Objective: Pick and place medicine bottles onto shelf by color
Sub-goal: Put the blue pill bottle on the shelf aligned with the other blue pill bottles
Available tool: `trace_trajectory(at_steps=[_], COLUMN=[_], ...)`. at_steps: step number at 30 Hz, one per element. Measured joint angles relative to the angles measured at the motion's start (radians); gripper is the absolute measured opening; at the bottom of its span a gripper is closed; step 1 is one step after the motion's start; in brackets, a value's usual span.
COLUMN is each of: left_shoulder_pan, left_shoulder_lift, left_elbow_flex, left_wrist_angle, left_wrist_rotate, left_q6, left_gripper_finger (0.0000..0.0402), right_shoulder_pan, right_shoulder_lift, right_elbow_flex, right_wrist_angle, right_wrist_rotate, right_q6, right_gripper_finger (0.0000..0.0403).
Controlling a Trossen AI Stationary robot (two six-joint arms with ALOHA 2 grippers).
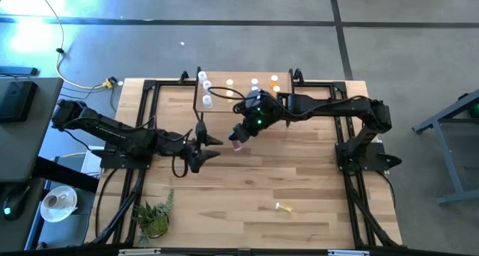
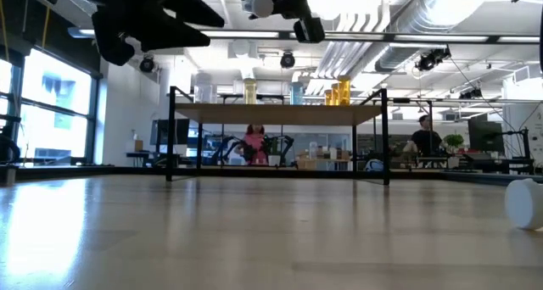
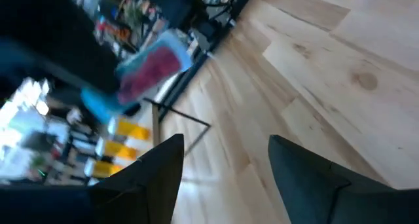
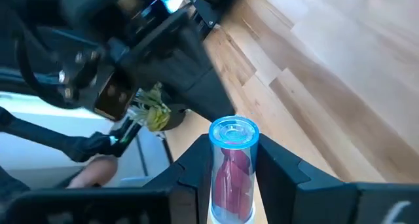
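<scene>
Worktop (image 1: 299, 189): light-wood surface carrying all items. Shelf (image 1: 284, 99): low wood board on thin black legs at the far edge; several medicine bottles (image 1: 254, 84) stood on it, white-capped, with amber ones toward its right end. Right arm: reached from its base on the right across toward the middle, right gripper (image 1: 238, 141) in the air just in front of the shelf, jaws clamped on a clear bottle with pink-red contents (image 4: 233, 168), held by its body with its bluish end clear of the fingers. Left arm: stretched high from the left, left gripper (image 1: 203, 147) near the right one, jaws apart, holding nothing. Stray yellow bottle (image 1: 284, 207): lying on its side near the front, well apart from both. Risks, as judged: the two grippers sat close, so either moving could cause contact; setting the held bottle down among the others might topple neighbours.
</scene>
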Motion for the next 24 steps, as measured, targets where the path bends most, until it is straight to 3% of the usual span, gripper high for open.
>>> trace_trajectory(at_steps=[10, 24], left_shoulder_pan=[-0.096, -0.121], left_shoulder_lift=[0.1, 0.349], left_elbow_flex=[0.0, 0.0], left_wrist_angle=[0.234, 0.684], left_wrist_rotate=[-0.153, -0.226], left_q6=[0.348, 0.793], left_gripper_finger=[0.0211, 0.0211], right_shoulder_pan=[-0.014, -0.014], right_shoulder_lift=[0.0, 0.003], right_elbow_flex=[-0.001, -0.002], right_wrist_angle=[-0.048, -0.066], right_wrist_rotate=[-0.054, -0.081], right_q6=[0.06, 0.102], right_gripper_finger=[0.0085, 0.0085])
